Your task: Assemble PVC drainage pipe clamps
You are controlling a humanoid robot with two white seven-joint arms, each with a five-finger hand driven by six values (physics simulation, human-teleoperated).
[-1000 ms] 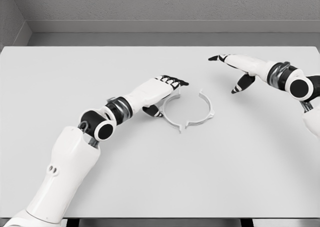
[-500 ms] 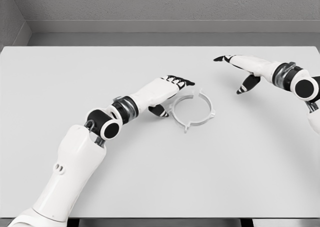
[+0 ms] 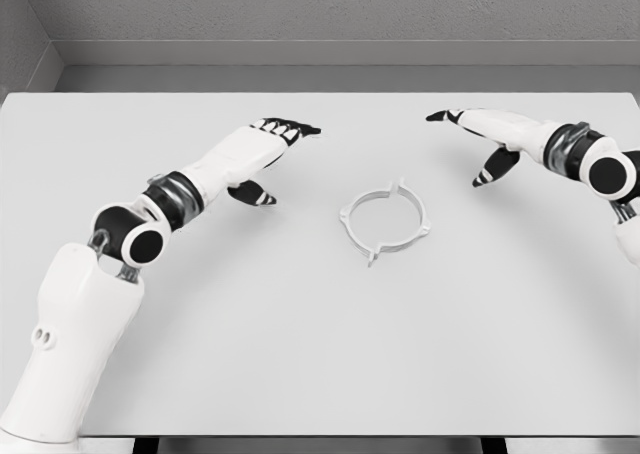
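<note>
Now your pipe clamp (image 3: 385, 219) lies flat near the middle of the white counter (image 3: 300, 354), its two half-rings closed into one ring with small tabs sticking out around the rim, and neither hand touches it. Your left hand (image 3: 258, 152) hovers well to the clamp's left, fingers extended and loosely together, holding nothing. Your right hand (image 3: 480, 139) hangs to the upper right, fingers stretched out, thumb pointing down, also empty.

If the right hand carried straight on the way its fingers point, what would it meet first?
Probably nothing: the right hand points left across the bare table, passing behind the pipe clamp ring. Depth is unclear, and the left hand lies roughly on that line.
</note>
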